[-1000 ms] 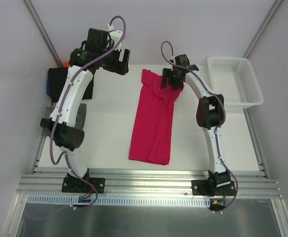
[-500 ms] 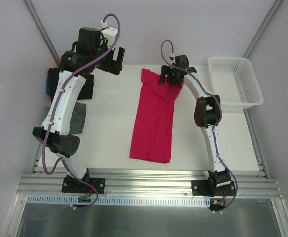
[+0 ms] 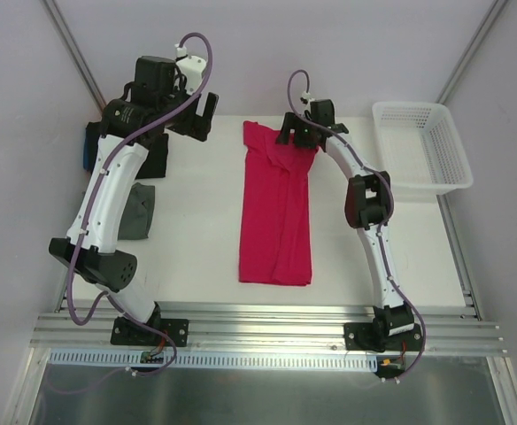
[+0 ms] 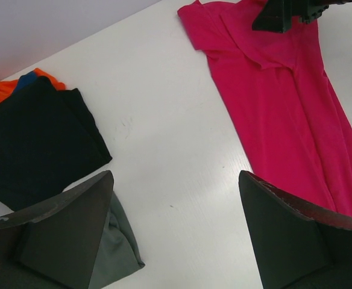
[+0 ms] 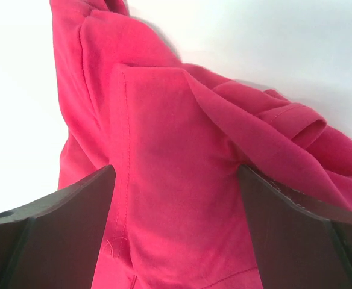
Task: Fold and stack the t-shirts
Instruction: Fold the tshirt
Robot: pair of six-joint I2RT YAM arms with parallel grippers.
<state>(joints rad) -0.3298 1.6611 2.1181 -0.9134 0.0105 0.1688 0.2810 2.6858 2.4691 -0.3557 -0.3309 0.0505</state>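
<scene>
The crimson-pink t-shirt [image 3: 276, 212] lies as a long folded strip down the middle of the table. My right gripper [image 3: 298, 135] rests on its far end, where a sleeve is bunched. In the right wrist view the jaws stand wide apart, with the crimson cloth [image 5: 176, 120] lying loose under and between them and my right gripper [image 5: 175, 170] open. My left gripper [image 3: 198, 117] hangs open over bare table [image 4: 164, 120] at the far left, and my left gripper [image 4: 175, 177] holds nothing. The black t-shirt [image 4: 37, 138] tops a stack with blue [image 4: 26, 78] and orange [image 4: 1, 90] edges. A folded grey-green t-shirt [image 4: 116, 253] lies beside it.
A white mesh basket [image 3: 422, 146] stands at the far right of the table. The black stack [image 3: 95, 146] and the grey-green shirt [image 3: 139, 210] sit along the left edge, partly hidden by my left arm. Grey walls close in behind.
The right gripper moved toward the far left, and the shirt, tilted before, now lies straight. The left gripper drew back toward the far left corner.
</scene>
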